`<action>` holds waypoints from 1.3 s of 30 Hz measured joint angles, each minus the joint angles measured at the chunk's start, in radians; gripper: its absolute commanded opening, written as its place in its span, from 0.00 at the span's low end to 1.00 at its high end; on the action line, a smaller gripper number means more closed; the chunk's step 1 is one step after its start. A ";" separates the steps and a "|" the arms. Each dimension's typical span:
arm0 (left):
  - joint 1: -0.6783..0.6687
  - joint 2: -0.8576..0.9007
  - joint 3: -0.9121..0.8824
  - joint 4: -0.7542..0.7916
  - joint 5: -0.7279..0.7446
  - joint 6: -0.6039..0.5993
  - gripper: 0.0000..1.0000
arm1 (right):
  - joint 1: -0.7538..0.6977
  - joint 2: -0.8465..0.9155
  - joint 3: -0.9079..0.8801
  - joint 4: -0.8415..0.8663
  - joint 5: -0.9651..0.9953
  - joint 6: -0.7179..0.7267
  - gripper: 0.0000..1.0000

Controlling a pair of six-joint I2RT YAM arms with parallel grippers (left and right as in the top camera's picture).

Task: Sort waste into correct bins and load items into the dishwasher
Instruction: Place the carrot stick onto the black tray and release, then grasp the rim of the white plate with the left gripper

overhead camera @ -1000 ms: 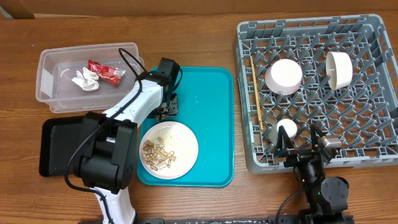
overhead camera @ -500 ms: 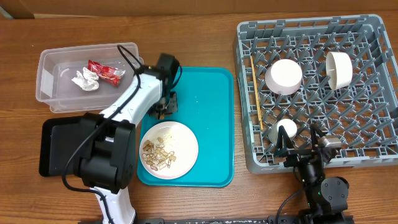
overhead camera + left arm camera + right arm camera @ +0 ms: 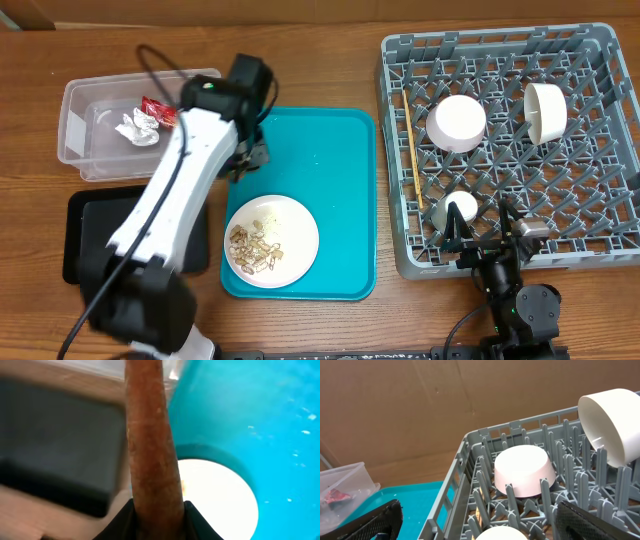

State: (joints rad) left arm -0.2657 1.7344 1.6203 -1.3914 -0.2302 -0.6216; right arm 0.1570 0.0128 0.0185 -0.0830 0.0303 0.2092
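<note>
Overhead view, left to right: we see the clear tub (image 3: 75,150) at far left with the paper ball (image 3: 135,127) and red wrapper (image 3: 160,112) in it, so the dry trash looks sorted. Just below it sits the black tray (image 3: 85,240), partly under the left arm; what shows of it is bare. The left gripper (image 3: 157,517) hangs over the left edge of the teal tray (image 3: 340,170), between tub and plate. In the left wrist view its jaws are pinched nearly closed on the carrot stick (image 3: 148,435), which juts out past the fingers, clear of the tray. The plate (image 3: 300,225) sits on the near left of the teal tray with beige food scraps (image 3: 250,250) on it. Further right, the dish rack (image 3: 500,40) holds the chopsticks (image 3: 412,150) along its left side, an upturned bowl (image 3: 458,122), a tilted bowl (image 3: 546,108) and the cup (image 3: 460,208). The right gripper (image 3: 480,235) hovers at the rack's near edge, jaws spread wide, holding nothing. We judge the step in hand is binning the carrot stick. Next move, as we read it: carry it over the black tray, since it is food waste and the tub holds paper and wrapper, then open the jaws low so it does not roll out. The scraps and plate are not yet dealt with.
</note>
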 measured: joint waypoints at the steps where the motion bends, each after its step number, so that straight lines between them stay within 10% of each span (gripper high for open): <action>1: 0.009 -0.027 0.000 -0.023 -0.018 -0.019 0.17 | 0.000 0.000 0.000 0.001 0.000 0.000 1.00; 12: 0.267 -0.262 -0.261 0.052 -0.064 -0.107 0.14 | 0.000 0.000 0.000 0.000 0.000 0.000 1.00; 26: 0.448 -0.268 -0.551 0.270 0.092 -0.100 0.59 | 0.000 0.000 0.000 0.000 0.000 0.000 1.00; 34: 0.298 -0.285 -0.426 0.293 0.184 0.010 0.66 | 0.000 0.000 0.000 0.001 0.000 0.000 1.00; 39: -0.032 -0.283 -0.405 0.364 0.180 0.134 0.71 | 0.000 0.000 0.000 0.000 0.000 0.000 1.00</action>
State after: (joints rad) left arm -0.2974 1.4517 1.2156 -1.0275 -0.0505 -0.4873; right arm 0.1570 0.0128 0.0181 -0.0826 0.0303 0.2092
